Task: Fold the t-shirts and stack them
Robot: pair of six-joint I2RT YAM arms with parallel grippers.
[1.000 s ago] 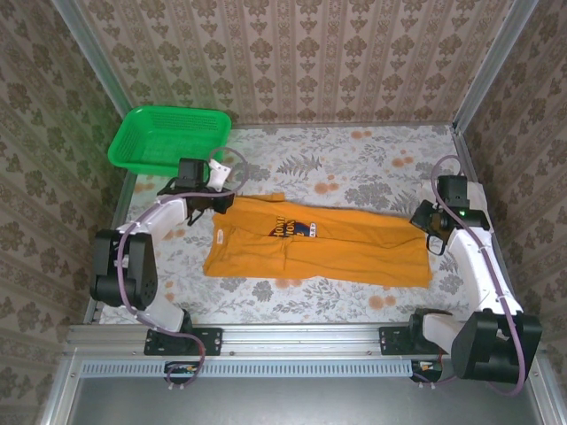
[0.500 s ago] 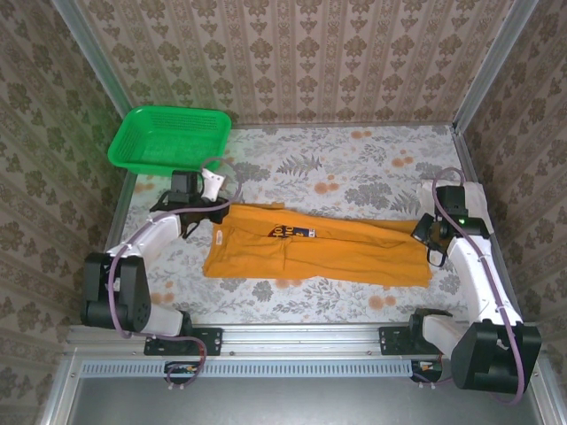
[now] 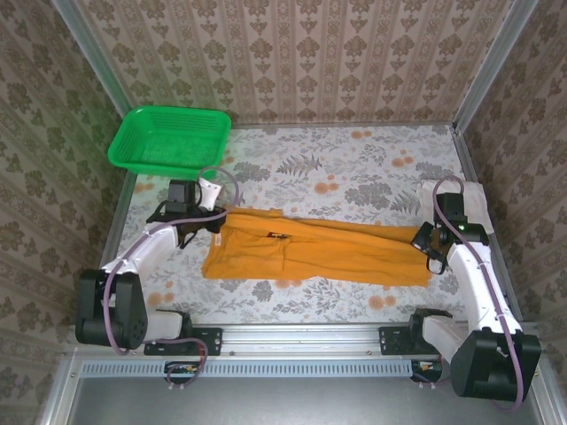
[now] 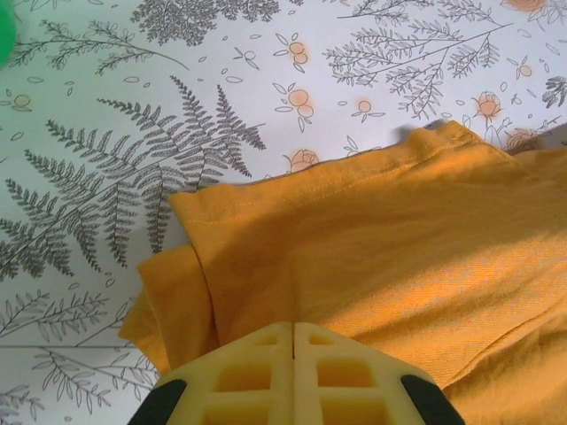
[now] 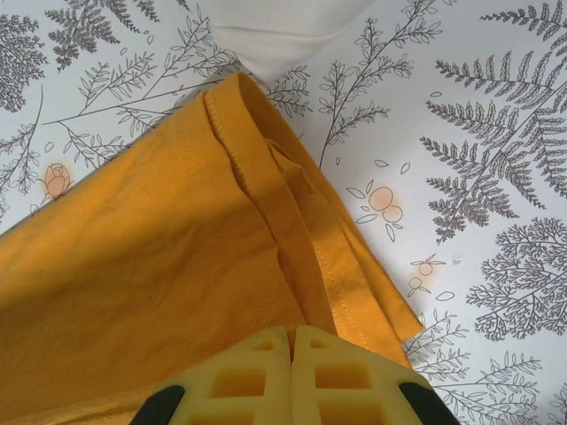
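The mustard t-shirt (image 3: 319,252) lies left-to-right, hem rightward; left gripper (image 4: 293,329) and right gripper (image 5: 291,333) apparently pinch its ends.

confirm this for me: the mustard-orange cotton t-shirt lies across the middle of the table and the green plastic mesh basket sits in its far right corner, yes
No. The green plastic mesh basket sits in the far left corner of the table, not the far right; the top external view shows it. The mustard-orange cotton t-shirt does lie across the middle.
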